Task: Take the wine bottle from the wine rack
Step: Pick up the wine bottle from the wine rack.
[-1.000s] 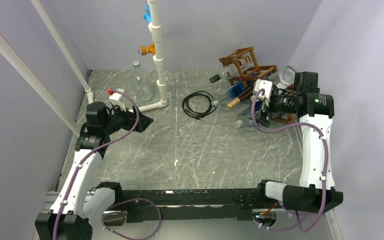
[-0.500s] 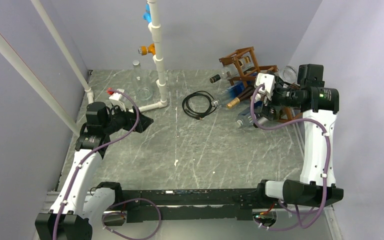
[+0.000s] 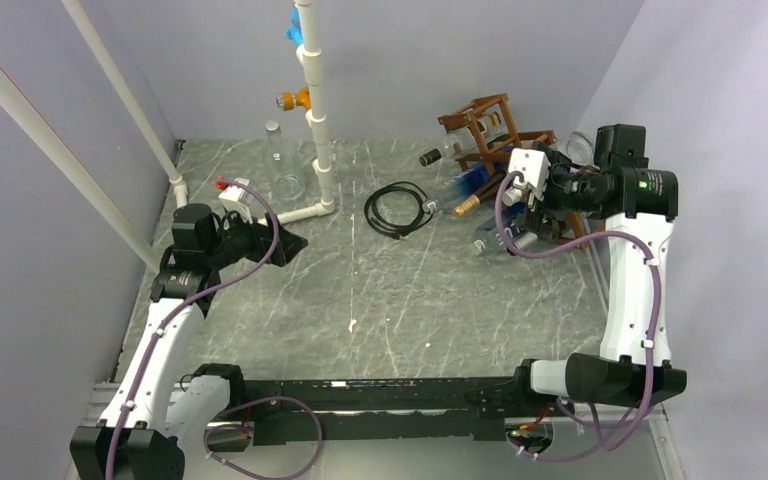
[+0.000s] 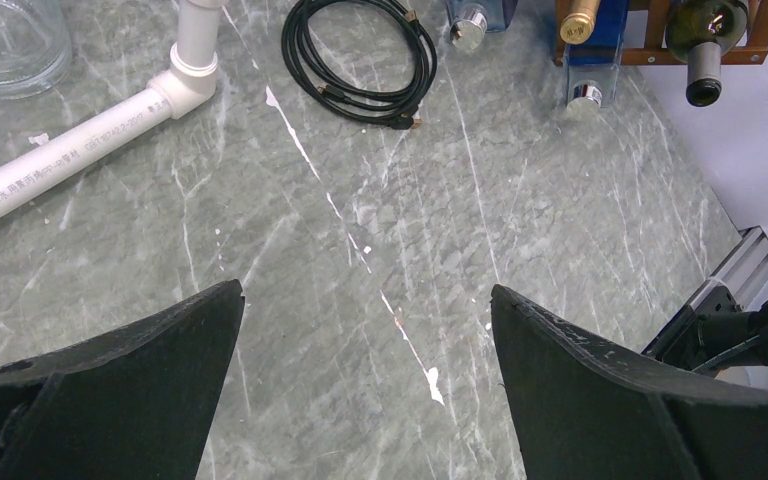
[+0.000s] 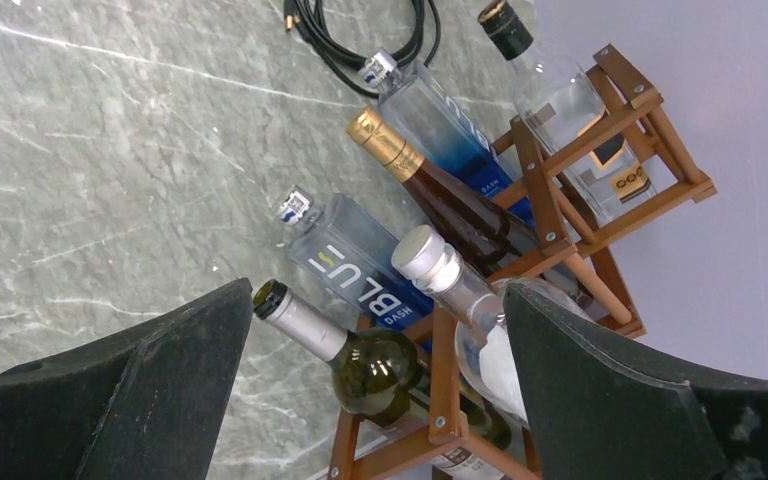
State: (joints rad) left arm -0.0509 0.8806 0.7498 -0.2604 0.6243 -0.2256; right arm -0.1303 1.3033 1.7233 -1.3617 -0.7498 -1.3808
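Right wrist view: right claw (image 5: 377,295) spread wide, empty. Wine bottle (image 5: 345,350) lies directly ahead between its fingers, cradled in the wine rack (image 5: 443,370). Expect heavy, rigid, slippery, breakable glass; grip the neck. Left claw (image 4: 365,292) likewise wide, empty.

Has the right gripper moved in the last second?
Yes. In the top view the right gripper has edged slightly toward the far wall, farther up beside the rack.
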